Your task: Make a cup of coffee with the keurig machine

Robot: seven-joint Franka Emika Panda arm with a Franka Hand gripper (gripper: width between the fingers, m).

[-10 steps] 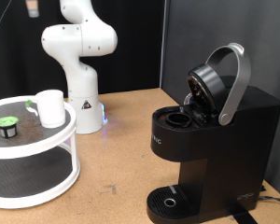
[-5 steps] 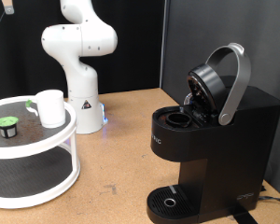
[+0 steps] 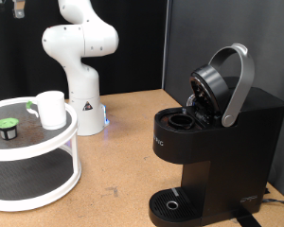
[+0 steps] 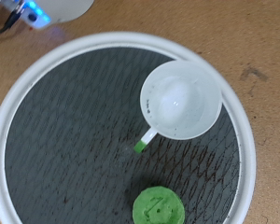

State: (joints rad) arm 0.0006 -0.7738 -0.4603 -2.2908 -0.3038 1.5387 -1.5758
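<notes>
The robot's dark two-finger hand (image 3: 17, 9) is cut off by the exterior view's top edge, its fingers unreadable. The round white two-tier tray (image 3: 47, 142) runs past that view's left edge.

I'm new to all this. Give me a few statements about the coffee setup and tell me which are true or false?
1. The keurig machine has its lid raised. True.
2. The cup stands on the machine's drip tray. False: it stands on the top tier of the white round stand, at the exterior view's left.
3. A green-topped pod sits on the same tier as the cup. True.
4. The end effector holds the cup. False: the wrist view looks down on the cup from above, and nothing grips it.
5. The machine stands on a wooden table. True.
</notes>
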